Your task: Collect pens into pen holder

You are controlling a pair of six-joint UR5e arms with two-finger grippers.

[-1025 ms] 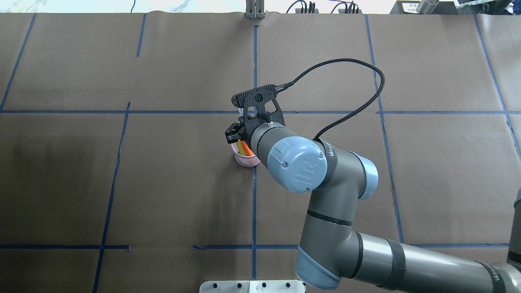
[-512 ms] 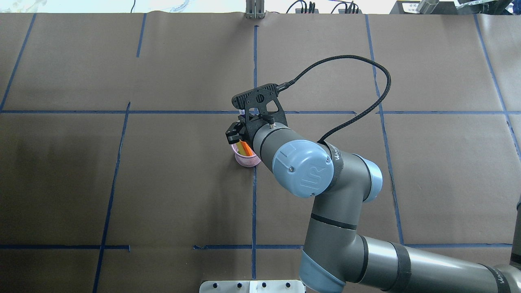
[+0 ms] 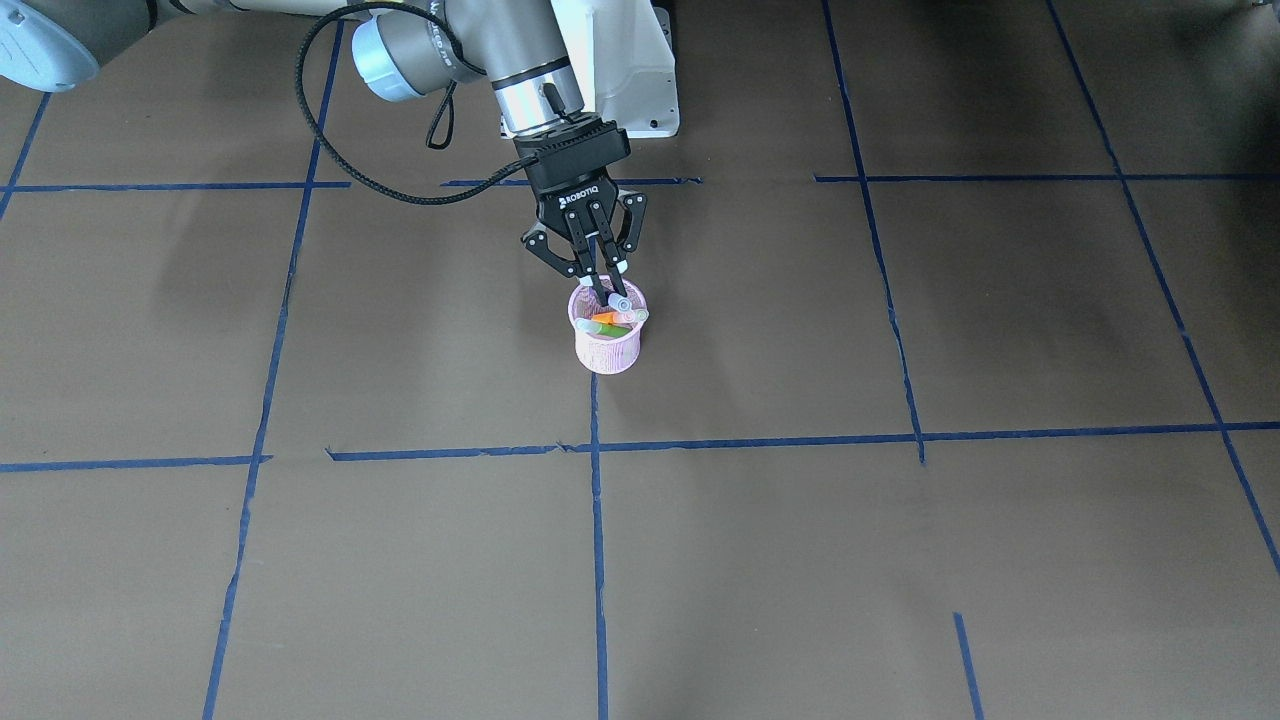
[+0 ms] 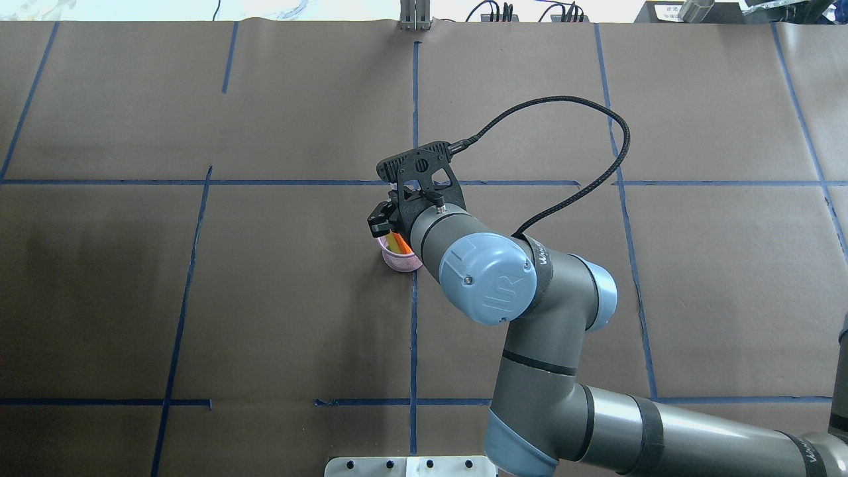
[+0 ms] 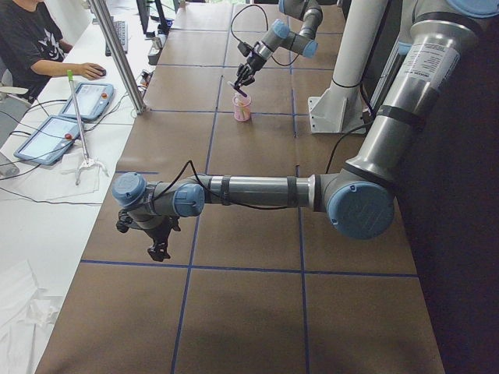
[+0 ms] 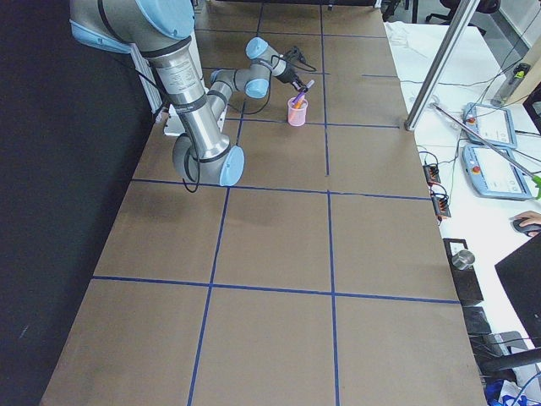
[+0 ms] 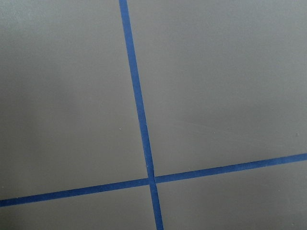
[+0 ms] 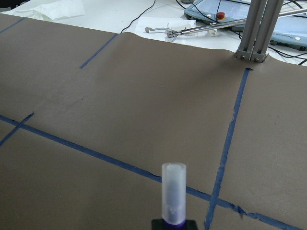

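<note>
Purple pen [image 8: 173, 191], between fingers [image 3: 580, 268] (above holder [image 3: 607, 352])

Pens: three
- purple pen [image 8: 173, 194], one
- orange pen [image 3: 601, 318], one
- green pen [image 3: 618, 330], one

Holders: one pink wire-mesh pen holder [image 3: 607, 355].

Robot arms: two, the right arm [image 4: 530, 311] and the left arm [image 5: 249, 189].

Grippers: two, one per arm, the right gripper [image 3: 603, 288] and the left gripper [image 5: 158, 248].

Table cover [image 4: 265, 298]: one brown sheet. Its blue tape lines run off every view and cannot be counted.

White bench at the table's far side:
- control tablets, two: far tablet [image 5: 86, 100] and near tablet [image 5: 48, 139], as seen from the left end
- aluminium post [image 5: 115, 54], one
- grabber tool [image 5: 76, 117], one
- person [image 5: 27, 39], one, seated
</note>
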